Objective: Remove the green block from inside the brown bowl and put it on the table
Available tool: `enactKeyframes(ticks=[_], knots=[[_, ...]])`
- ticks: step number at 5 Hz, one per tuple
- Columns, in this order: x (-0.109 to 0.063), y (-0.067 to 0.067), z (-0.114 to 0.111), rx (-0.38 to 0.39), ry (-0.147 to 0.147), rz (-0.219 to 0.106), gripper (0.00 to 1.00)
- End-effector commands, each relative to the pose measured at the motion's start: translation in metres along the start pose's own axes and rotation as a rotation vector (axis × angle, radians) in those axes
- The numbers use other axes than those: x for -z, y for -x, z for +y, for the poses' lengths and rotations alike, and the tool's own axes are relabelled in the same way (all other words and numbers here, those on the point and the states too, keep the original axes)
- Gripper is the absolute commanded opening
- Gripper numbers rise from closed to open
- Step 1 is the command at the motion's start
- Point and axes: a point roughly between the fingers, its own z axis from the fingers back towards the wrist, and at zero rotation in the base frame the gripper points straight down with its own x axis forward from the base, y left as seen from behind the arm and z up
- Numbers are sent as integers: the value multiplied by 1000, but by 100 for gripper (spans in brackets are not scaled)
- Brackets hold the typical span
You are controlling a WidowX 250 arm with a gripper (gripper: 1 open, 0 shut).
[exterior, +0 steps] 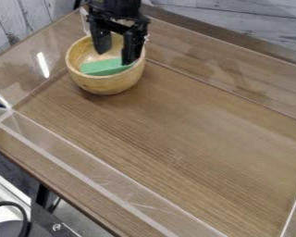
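One block (104, 68), green, inside brown bowl (106, 83), below the tool (117, 54). Jaws spread, nothing gripped; likely placed so to straddle the block before closing.

No readable text, label, brand, number or sign shows anywhere in the view.
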Motion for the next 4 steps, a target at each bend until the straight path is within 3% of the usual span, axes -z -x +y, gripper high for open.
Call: enactKeyframes(ticks=[1,4], knots=[[-10,-11,17,-29,-25,-59,100],[11,-24,33,-84,-14,-58,100]])
